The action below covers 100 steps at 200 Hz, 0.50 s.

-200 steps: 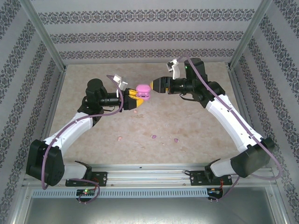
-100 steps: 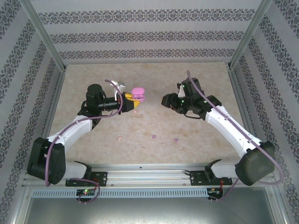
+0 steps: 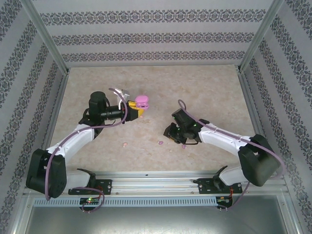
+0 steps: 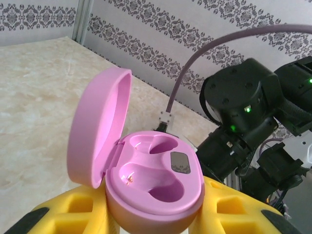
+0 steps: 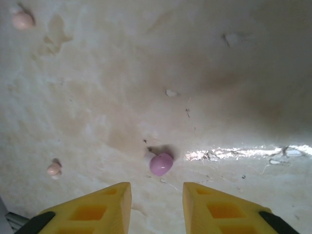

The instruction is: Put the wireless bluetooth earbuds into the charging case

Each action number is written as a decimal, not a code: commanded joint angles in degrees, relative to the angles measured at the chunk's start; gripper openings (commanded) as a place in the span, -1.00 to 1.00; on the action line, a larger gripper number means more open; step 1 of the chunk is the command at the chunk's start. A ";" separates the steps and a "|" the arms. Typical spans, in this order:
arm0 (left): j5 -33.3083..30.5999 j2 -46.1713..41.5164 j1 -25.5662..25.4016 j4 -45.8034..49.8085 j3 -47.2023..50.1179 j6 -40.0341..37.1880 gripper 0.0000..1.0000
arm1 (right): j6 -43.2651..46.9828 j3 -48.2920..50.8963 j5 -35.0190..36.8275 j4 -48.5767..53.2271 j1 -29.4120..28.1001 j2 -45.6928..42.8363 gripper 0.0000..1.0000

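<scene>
Nearest you, the purple earbud [image 5: 161, 164] lies loose on the table [image 5: 234, 73], just ahead of the right gripper [image 5: 156, 191], whose fingers stand apart with nothing between them. The bud is tiny, round and smooth, so if you close off-centre or too high it may squirt out or roll away. Farther back, the left gripper [image 3: 136, 106] pinches the charging case [image 4: 156, 190], lid up and both sockets empty; a skewed bud may not seat.

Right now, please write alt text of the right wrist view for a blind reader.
The right gripper, yellow jaws apart, hovers close to a purple earbud lying on the beige table. A pale pink earbud lies to its left, another in the top left corner.
</scene>
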<state>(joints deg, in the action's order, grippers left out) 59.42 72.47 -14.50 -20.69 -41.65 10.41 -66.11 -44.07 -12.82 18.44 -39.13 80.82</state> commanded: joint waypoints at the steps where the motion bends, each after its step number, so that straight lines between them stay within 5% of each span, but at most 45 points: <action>1: -0.09 -3.05 0.49 3.38 1.75 -3.46 -0.57 | -5.88 2.19 4.47 -4.74 -3.08 1.31 -0.39; 100: 0.70 -9.78 0.51 9.39 5.53 -8.21 -0.56 | -13.61 7.34 10.83 -15.87 -8.85 5.02 -0.53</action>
<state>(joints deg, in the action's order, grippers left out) 59.29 64.66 -14.50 -12.75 -37.06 4.45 -77.56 -37.69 -5.02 5.91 -47.42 84.25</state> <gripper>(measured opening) 0.332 0.236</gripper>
